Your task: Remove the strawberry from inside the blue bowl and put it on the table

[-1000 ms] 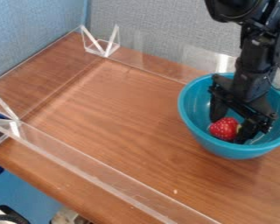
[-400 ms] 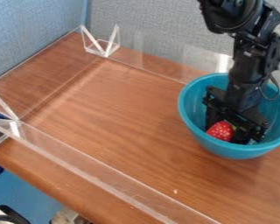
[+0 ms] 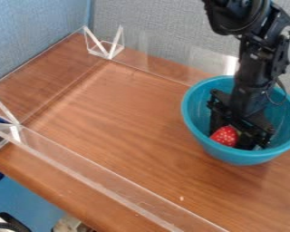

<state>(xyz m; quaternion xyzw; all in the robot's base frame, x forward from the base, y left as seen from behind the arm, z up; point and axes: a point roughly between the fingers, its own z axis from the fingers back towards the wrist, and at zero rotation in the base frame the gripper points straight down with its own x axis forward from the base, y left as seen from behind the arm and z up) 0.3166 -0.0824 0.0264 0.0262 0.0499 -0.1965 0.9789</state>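
End effector [image 3: 236, 132] shut on the strawberry [image 3: 225, 137] (deep inside the blue bowl [image 3: 198, 124]), pointing straight down.

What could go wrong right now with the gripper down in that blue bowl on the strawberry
The gripper is shut low inside the blue bowl, at the strawberry. Whether it truly holds the berry is hard to tell, so the small, rounded fruit could slip out on the lift. The gripper also sits close to the bowl's wall, so rising might drag or tip the bowl. The bowl stands near the clear barrier behind it, leaving little margin if it slides.
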